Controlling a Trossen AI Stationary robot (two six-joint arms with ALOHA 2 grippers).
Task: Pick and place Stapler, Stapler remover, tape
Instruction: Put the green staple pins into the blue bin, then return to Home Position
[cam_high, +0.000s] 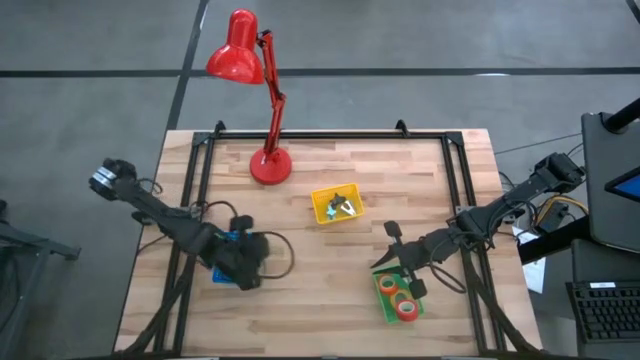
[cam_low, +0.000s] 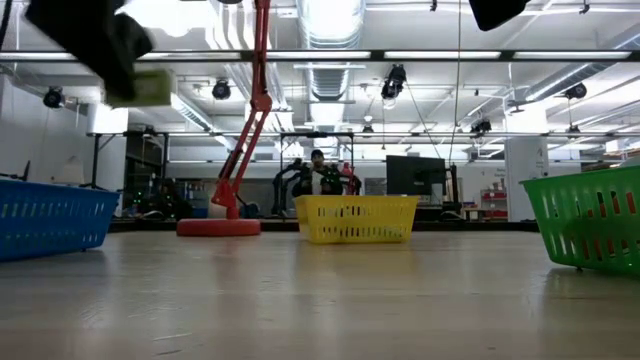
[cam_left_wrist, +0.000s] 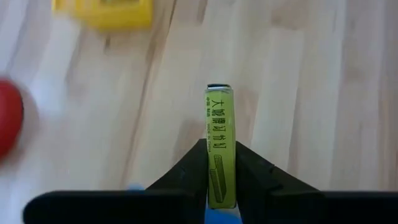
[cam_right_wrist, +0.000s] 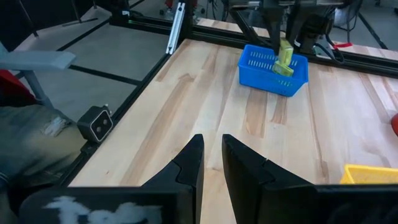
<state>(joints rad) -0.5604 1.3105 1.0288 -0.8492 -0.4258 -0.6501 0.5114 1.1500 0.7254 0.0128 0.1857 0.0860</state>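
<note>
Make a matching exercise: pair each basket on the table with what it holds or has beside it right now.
Things:
1. blue basket
2. yellow basket
3. green basket

States:
a. tape rolls lie inside
b. left gripper up beside it, shut on a lime-green box
c. small dark items inside, no gripper near

Pairs: 1-b, 2-c, 3-a

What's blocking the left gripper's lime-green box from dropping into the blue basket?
Nothing visible. The left gripper pinches the lime-green box up beside the blue basket, not yet over it; the right wrist view shows only open air between them. The right gripper waits by the green basket.
</note>
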